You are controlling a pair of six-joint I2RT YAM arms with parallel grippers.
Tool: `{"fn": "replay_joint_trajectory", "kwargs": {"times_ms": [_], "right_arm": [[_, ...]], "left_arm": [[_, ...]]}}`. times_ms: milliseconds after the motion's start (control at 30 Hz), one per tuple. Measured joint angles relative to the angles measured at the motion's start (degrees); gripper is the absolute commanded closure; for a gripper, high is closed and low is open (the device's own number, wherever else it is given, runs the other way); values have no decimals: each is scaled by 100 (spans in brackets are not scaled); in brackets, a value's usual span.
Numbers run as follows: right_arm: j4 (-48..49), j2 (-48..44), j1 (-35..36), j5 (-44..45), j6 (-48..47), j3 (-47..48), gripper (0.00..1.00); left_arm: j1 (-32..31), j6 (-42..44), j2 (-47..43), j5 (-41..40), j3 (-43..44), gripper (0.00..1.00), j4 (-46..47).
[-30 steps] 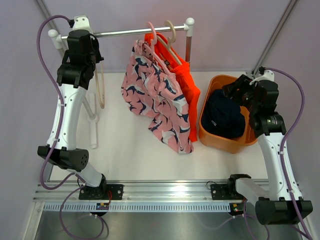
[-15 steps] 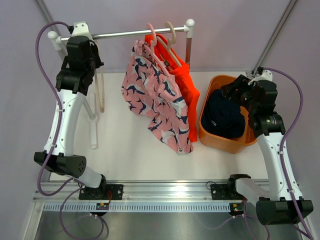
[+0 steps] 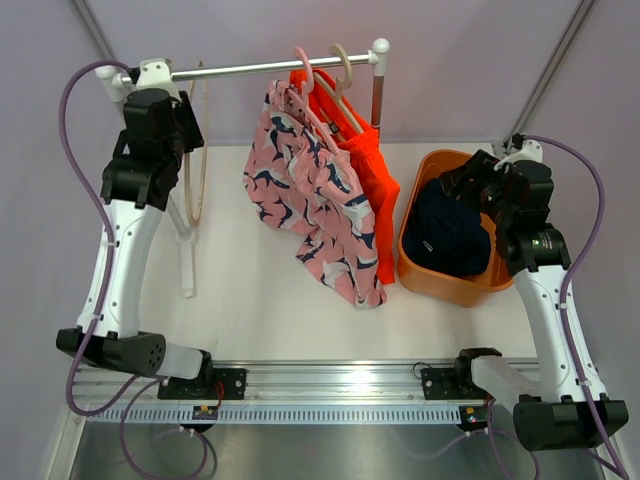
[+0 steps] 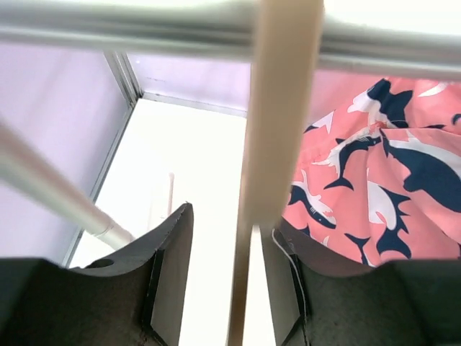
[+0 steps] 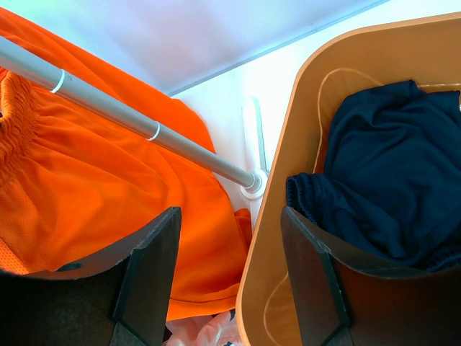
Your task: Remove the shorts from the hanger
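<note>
The left gripper's point(image 4: 229, 227) fingers point(image 4: 173, 267) stood apart on either side of a bare hanger point(image 4: 277, 108), which passed between them, apparently without being pinched. The hanger's hook was over the rail point(image 4: 144, 29), so the rail seemed to be carrying it, and I took the parted fingers for a release: the emptied hanger was being left out of the way at the rail's left end.

The right gripper point(image 5: 229, 216) had its fingers point(image 5: 155, 281) apart too, with nothing between them. It hovered at the left rim of the orange basket point(image 3: 440, 285), where the navy shorts point(image 3: 445, 232) lay bunched inside, one pair apparently done.

The pink patterned shorts point(image 3: 315, 210) and the orange shorts point(image 3: 375, 170) hung from their own hangers further along the rail, close together, still to be taken off.

A second earlier the bare hanger had hung at about the same height beside the left arm, seemingly in the gripper's hold. Since then the fingers had spread. The right arm, the basket and all three pairs had not shifted.
</note>
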Motion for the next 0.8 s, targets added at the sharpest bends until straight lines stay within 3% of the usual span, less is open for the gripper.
{"fn": "replay_joint_trajectory", "kwargs": {"times_ms": [533, 633, 800], "right_arm": [[-378, 57, 516, 111, -164, 321, 35], [-448, 57, 568, 173, -173, 380, 35], [-450, 57, 651, 221, -190, 476, 35]], "left_arm": [[-162, 55, -1493, 343, -35, 48, 411], [-509, 57, -1497, 457, 188, 47, 424], [-1633, 94, -1279, 455, 566, 44, 433]]}}
